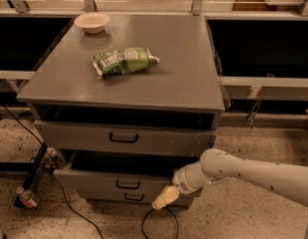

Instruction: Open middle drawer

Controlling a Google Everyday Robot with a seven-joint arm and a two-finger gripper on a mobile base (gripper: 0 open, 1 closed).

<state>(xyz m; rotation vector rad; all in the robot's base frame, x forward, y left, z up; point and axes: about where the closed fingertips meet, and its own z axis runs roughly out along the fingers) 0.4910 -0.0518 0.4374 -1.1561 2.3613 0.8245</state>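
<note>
The grey cabinet (pixel 158 83) has three drawer fronts. The middle drawer (pixel 88 179), with a small black handle (pixel 127 184), stands pulled out a little, and a dark gap shows above its front. My gripper (pixel 165 197), cream-coloured at the end of the white arm (pixel 253 176), sits low at the drawer's right front corner, just right of the handle. It holds nothing that I can see. The taller top front (pixel 78 136) with the wider handle is above. The narrow bottom front (pixel 134 197) is below.
A green snack bag (pixel 124 61) and a pale bowl (pixel 92 22) lie on the cabinet top. A black cable (pixel 156 225) loops on the speckled floor under my gripper. A small bottle (pixel 26 198) and a black stand leg (pixel 35 173) are at the left.
</note>
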